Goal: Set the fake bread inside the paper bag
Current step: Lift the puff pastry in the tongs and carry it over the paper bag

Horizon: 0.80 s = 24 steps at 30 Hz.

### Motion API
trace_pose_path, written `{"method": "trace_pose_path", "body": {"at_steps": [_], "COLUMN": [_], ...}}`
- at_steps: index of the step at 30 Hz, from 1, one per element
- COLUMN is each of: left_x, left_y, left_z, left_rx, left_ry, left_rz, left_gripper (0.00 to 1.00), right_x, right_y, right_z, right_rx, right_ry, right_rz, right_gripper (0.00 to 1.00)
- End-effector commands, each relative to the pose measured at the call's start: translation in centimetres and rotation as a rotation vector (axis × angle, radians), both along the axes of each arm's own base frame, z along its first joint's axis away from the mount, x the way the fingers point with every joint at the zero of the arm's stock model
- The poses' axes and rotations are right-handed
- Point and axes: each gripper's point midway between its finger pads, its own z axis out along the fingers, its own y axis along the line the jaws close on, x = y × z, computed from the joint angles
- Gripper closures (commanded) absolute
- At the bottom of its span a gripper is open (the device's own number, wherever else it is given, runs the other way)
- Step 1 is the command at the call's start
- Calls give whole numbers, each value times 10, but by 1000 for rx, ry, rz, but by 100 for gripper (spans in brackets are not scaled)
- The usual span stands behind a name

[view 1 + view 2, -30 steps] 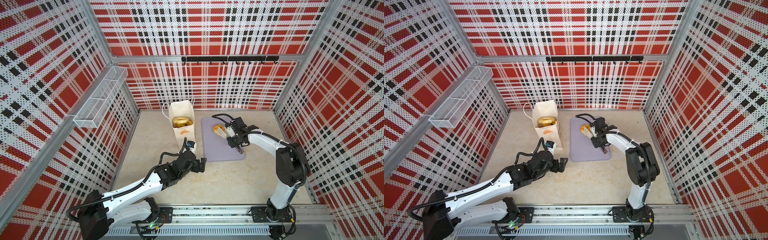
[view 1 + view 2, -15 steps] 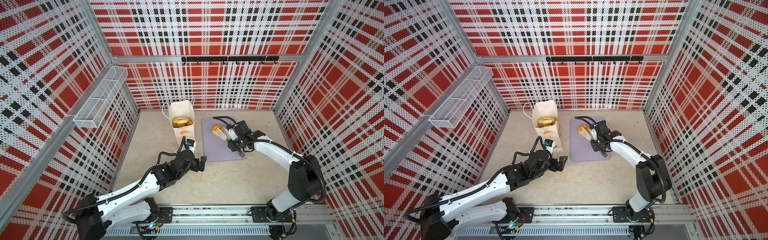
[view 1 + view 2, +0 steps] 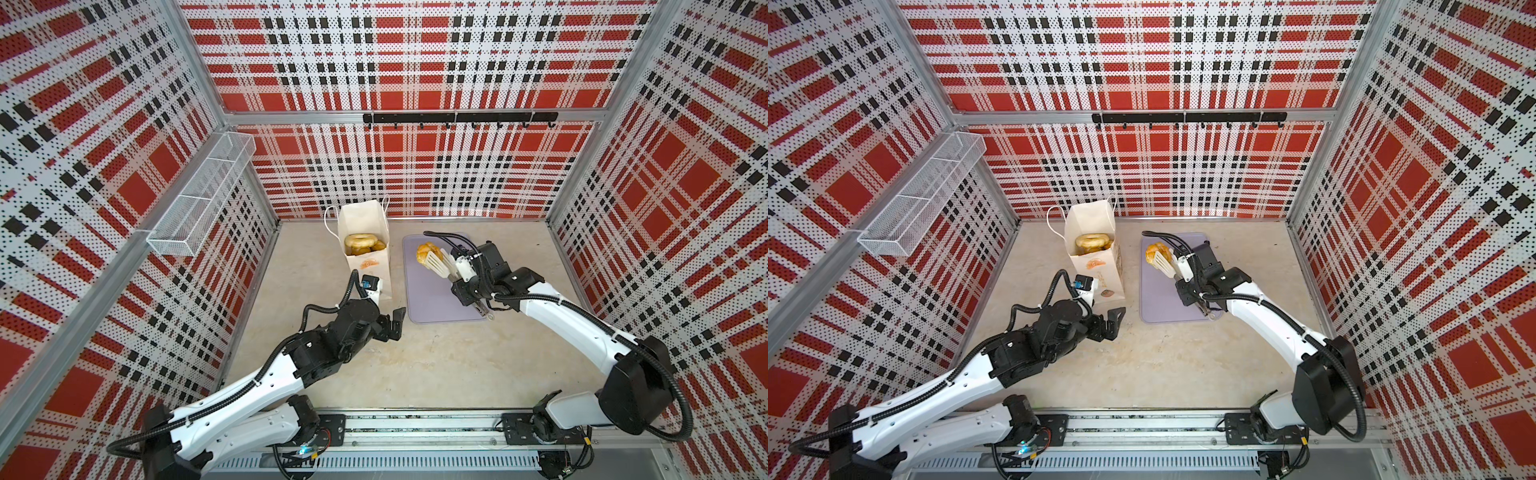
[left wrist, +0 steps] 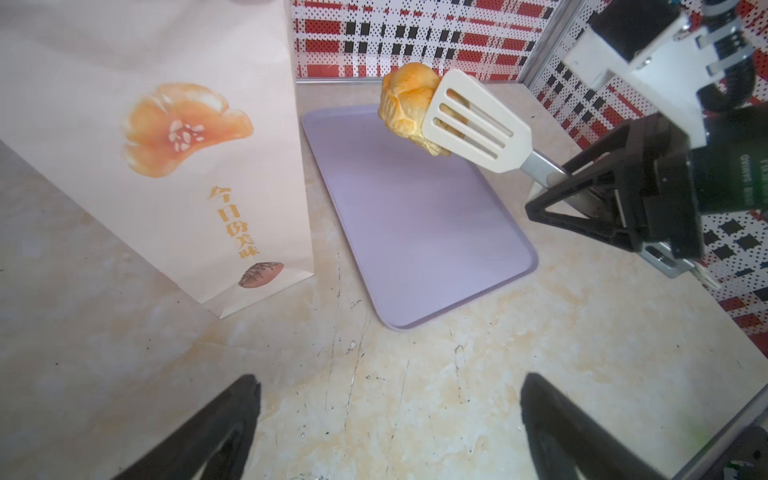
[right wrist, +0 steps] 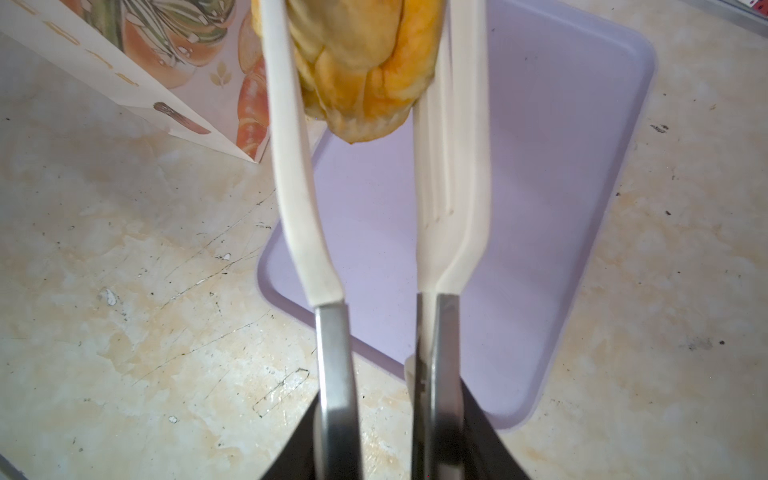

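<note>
Trainee: Bread position first. Where is the piece in hand?

Lead: Clamped between the two white slotted blades of the steel-handled kitchen tongs point(image 4: 478, 129), a glossy golden braided roll point(image 4: 409, 108) hangs clear above the flat lilac plastic tray point(image 4: 415, 249). It is near the tall cream paper bag with the orange print point(image 4: 166, 145) but not over its mouth. The right gripper point(image 3: 473, 293) has its jaws drawn narrow onto the tongs' handles; it touches the tongs, not the roll.

Trainee: And the other arm?

Lead: The left gripper point(image 3: 394, 325) hovers high over the pale stone-look table point(image 3: 415, 374), near the bag's front foot, jaws spread wide, holding nothing.

Trainee: What makes the carry go well?

Lead: Probably three things. The squeeze should be held even, since the roll sits out near the blade tips and looks liable to slip. The roll needs to go above the bag's rim before it crosses, because a brush against the light paper could tip the bag. And the release belongs well inside the mouth, over the golden ring doughnut point(image 3: 360, 241) and the other pastries point(image 3: 379, 246) that already lie there.

Trainee: Could the left arm help?

Lead: Perhaps, by steadying the bag's wall; a nudge from it would be the risk.
</note>
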Motion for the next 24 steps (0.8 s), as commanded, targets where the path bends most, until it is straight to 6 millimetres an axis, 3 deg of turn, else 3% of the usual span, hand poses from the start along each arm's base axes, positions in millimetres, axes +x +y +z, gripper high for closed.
{"method": "trace_pose_path", "body": {"at_steps": [1,9,24], "left_x": [-1,-2,5], "left_y": [9,15,41], "left_z": [20,40,74], "left_rx": [13,20,23], "left_ry": [-37,-74,-142], "left_rz": [17,12,71], "left_gripper": [1,1,1], "right_x": [1,-9,-10], "right_y": [8,19,62], "right_z": [32,74,145], "right_rx": [67,136,215], "right_ry": [-86,-158,-290], "right_rz": [4,42,155], "right_gripper": [60,60,59]}}
